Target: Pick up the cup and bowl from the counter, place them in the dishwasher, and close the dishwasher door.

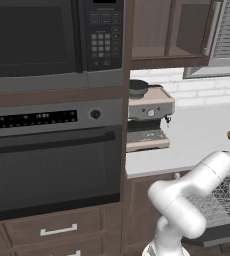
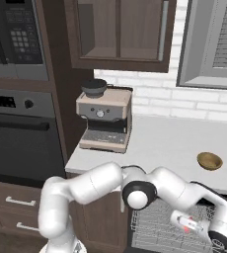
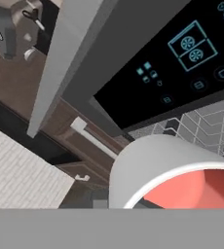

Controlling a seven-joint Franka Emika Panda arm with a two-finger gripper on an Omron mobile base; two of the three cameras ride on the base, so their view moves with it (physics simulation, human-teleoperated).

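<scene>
A boxy beige espresso machine (image 2: 105,120) topped by a black pot stands at the desk's (image 2: 170,141) left end, beside the black glass oven (image 1: 52,165); the tan rounded bowl (image 2: 209,160) lies on smooth pale desk; the end effector (image 2: 187,223), closed on the red cup (image 3: 192,187), hangs over the dishwasher's (image 2: 160,225) grey wire rack.

Flat, even rendered light, soft faint shadows, no glare; slightly coarse, blurry pictures.
</scene>
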